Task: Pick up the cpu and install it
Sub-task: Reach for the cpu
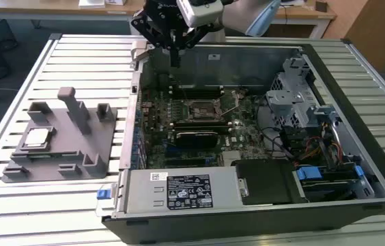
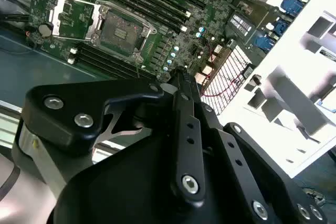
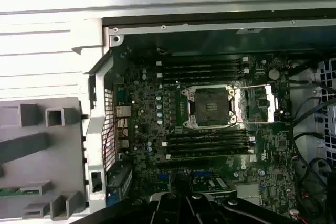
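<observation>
The cpu (image 1: 37, 137), a small square chip with a pale silver top, lies flat on the grey plastic tray (image 1: 76, 159) at the exterior view's left. My gripper (image 1: 175, 60) hangs above the far wall of the open computer case, well away from the cpu, its fingers pressed together and holding nothing. The second wrist view shows the black fingers (image 2: 184, 129) meeting at the gripper's tip (image 2: 181, 78). The motherboard socket (image 1: 202, 109) (image 3: 210, 106) (image 2: 119, 31) stands open and bare, its metal frame and lever swung aside.
The open case (image 1: 356, 169) holds memory slots (image 3: 202, 69), a drive cage (image 1: 295, 97), cables and a power supply (image 1: 178, 190). The tray's upright posts (image 1: 75, 110) rise near the cpu. Everything sits on a slatted metal table (image 1: 76, 51).
</observation>
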Motion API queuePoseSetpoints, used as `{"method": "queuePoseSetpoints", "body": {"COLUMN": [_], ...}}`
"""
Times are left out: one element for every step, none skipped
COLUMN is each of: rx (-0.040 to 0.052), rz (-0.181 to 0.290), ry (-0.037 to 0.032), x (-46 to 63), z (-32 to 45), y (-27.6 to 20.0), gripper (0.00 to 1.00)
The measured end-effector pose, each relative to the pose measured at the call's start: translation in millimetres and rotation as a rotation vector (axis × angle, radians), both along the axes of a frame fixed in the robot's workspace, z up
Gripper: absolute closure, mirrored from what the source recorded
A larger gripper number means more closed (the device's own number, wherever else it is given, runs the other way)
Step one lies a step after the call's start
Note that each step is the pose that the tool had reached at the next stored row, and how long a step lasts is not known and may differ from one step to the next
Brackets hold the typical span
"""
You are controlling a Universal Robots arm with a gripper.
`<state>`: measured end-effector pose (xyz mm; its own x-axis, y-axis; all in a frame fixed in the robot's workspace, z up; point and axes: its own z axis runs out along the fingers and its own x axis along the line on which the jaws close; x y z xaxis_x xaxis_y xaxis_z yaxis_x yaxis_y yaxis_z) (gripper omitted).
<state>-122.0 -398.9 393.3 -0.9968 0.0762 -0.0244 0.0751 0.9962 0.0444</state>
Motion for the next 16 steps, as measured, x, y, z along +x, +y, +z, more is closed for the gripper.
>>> {"method": "queuePoseSetpoints", "body": {"rx": [0.0, 0.0, -0.0002, -0.0001, -0.0001, 0.0, -0.0001, 0.0, 0.0, 0.0, 0.0, 0.0, 0.0, -0.0001, 0.0, -0.0001], "rz": [0.0, 0.0, 0.0, 0.0, 0.0, 0.0, 0.0, 0.0, 0.0, 0.0, 0.0, 0.0, 0.0, 0.0, 0.0, 0.0], "ry": [0.0, 0.0, 0.0, 0.0, 0.0, 0.0, 0.0, 0.0, 0.0, 0.0, 0.0, -0.0001, 0.0, 0.0, -0.0001, 0.0], "x": [0.0, -0.1, -0.9, -2.3, -3.7, -5.1, -6.3, -7.3, -8.2, -9.2, -10.1, -11.0, -11.7, -12.5, -13.0, -13.6], "z": [0.0, 0.0, 0.1, 0.1, 0.0, 0.0, 0.0, 0.0, 0.0, -0.1, -0.1, -0.1, -0.1, -0.2, -0.2, -0.2], "y": [0.0, 0.0, 0.0, 0.0, 0.0, 0.0, 0.0, 0.0, 0.0, 0.0, 0.0, 0.0, 0.0, 0.0, 0.0, 0.0], "gripper": [0.89, 0.89, 0.89, 0.89, 0.89, 0.89, 0.89, 0.89, 0.89, 0.89, 0.89, 0.89, 0.89, 0.89, 0.89, 0.89]}}
